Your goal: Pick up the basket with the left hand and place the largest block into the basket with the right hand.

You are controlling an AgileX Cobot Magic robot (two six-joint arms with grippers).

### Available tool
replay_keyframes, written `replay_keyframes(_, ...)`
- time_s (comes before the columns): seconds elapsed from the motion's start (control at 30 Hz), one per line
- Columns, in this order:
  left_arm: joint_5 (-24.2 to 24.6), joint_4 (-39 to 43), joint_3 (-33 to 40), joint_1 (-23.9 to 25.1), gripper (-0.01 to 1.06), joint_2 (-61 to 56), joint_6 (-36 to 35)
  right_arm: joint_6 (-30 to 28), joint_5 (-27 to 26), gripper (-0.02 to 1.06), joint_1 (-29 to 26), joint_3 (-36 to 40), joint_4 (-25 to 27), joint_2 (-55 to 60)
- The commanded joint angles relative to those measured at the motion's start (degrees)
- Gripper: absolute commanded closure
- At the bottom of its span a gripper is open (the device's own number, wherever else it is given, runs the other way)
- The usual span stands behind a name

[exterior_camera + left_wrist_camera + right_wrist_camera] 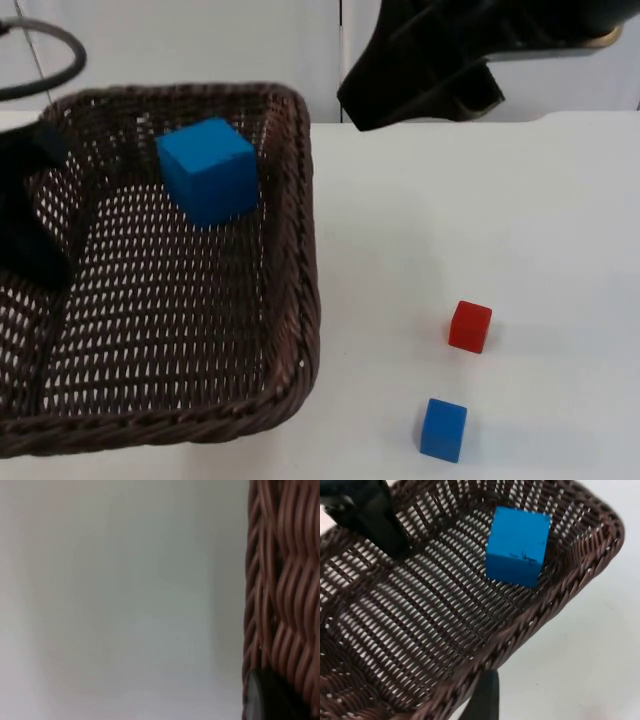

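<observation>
A dark brown wicker basket (295,300) takes up the left of the top view, raised and tilted. My left gripper (35,235) is shut on its left rim, one black finger (375,517) reaching down inside. The basket's weave (280,580) runs close past that gripper's fingertip (270,697). The largest block, a blue cube (207,170), lies inside the basket near its far wall and leans against it. It is also the blue cube (516,545) in the right wrist view. My right gripper (365,105) hangs beyond the basket's far right corner, clear of the cube.
A small red block (470,326) and a small blue block (444,430) sit on the white table (520,220) to the right of the basket. The grey partition wall (250,40) closes the far side.
</observation>
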Motion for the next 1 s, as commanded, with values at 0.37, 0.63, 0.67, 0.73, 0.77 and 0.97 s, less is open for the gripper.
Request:
replay_keyframes(0.37,-12.7,-1.2,-4.3,0.1,1.05,14.8,0.1,0.1,-2.1,0.29,0.0,0.2,0.2,-0.4)
replay_keyframes(0.63,-18.6,-1.5,-4.3,0.1,1.05,21.3,0.1,0.2,-2.0,0.29,0.0,0.2,0.3,-0.4)
replay_keyframes(0.67,-18.6,-1.5,-4.3,0.1,1.05,21.3,0.1,0.2,-2.0,0.29,0.0,0.2,0.3,-0.4)
replay_keyframes(0.73,-19.4,-1.6,-4.3,0.1,1.05,22.2,0.1,0.2,-2.0,0.29,0.0,0.2,0.3,-0.4)
replay_keyframes(0.77,-20.0,-1.6,-4.3,0.1,1.05,22.5,0.1,0.2,-2.1,0.29,0.0,0.2,0.3,-0.4)
replay_keyframes(0.97,-19.9,-1.6,-4.3,0.1,1.05,23.1,0.1,0.2,-2.1,0.29,0.0,0.2,0.2,-0.4)
